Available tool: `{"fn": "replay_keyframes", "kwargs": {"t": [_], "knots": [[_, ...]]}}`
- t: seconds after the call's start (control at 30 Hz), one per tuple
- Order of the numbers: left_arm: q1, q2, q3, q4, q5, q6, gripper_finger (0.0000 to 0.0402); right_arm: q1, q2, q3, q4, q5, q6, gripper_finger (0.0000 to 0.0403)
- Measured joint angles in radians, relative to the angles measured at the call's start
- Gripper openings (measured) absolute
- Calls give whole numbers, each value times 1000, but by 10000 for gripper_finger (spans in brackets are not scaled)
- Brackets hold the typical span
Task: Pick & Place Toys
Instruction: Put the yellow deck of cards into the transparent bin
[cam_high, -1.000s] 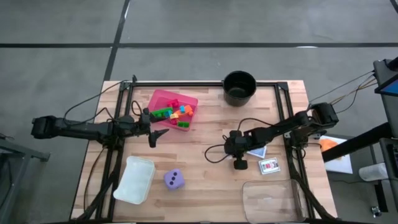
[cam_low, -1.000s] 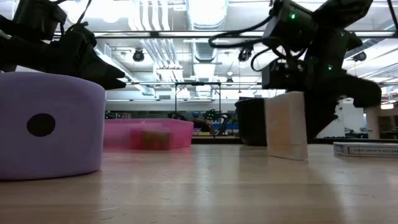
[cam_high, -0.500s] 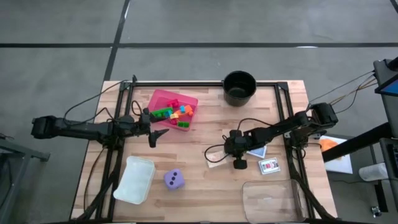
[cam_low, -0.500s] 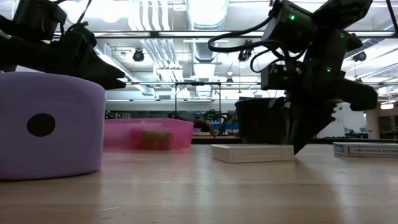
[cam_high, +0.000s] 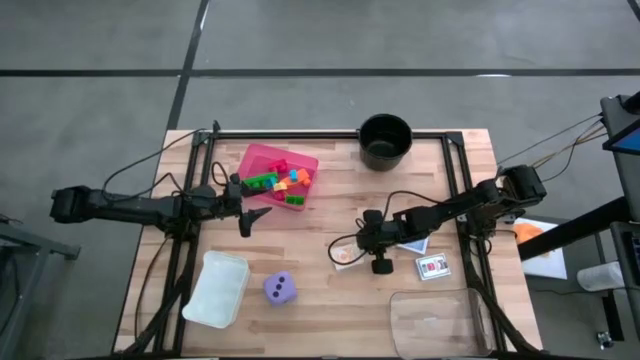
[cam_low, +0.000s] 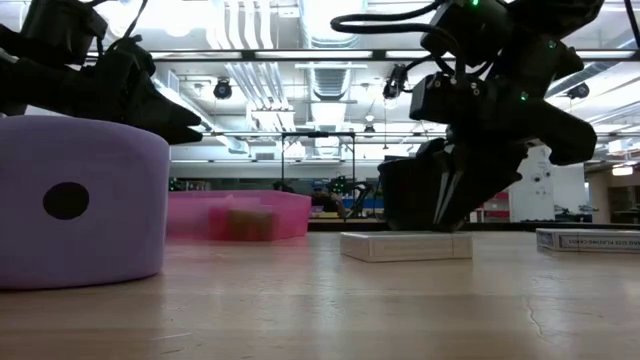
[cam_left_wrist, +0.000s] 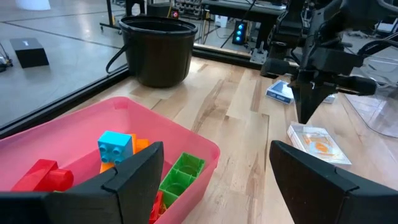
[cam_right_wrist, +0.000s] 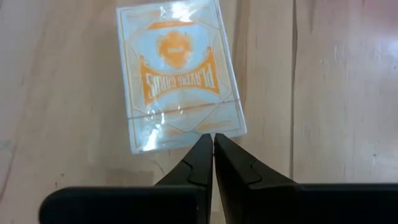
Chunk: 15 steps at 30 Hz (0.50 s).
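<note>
1. Orange card (cam_high: 346, 253) lies flat on the table, one of three cards; the blue card (cam_high: 413, 243) and white-red card (cam_high: 433, 266) lie beside the right arm.
2. Right gripper (cam_right_wrist: 213, 145) hangs at the orange card's edge, fingers pressed together, holding nothing.
3. One purple die (cam_high: 280, 289) sits alone; bricks (cam_high: 284, 182) fill the pink tray (cam_high: 258, 159).
4. Left gripper (cam_high: 254, 212) waits spread beside the tray.

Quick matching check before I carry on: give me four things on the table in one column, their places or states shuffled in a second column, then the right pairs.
1. orange card
2. purple die
3. small bricks
4. right gripper

A. inside the pink tray
B. shut, at the card's edge
C. flat on the wood, mid-table
D. beside the whitish open tray

Pairs: 1-C, 2-D, 3-A, 4-B
</note>
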Motion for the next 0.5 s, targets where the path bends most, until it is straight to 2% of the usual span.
{"fn": "replay_keyframes", "kwargs": {"t": [0.5], "knots": [[0, 0, 0, 0, 0, 0, 295, 10, 24, 0, 53, -36, -18, 18]]}}
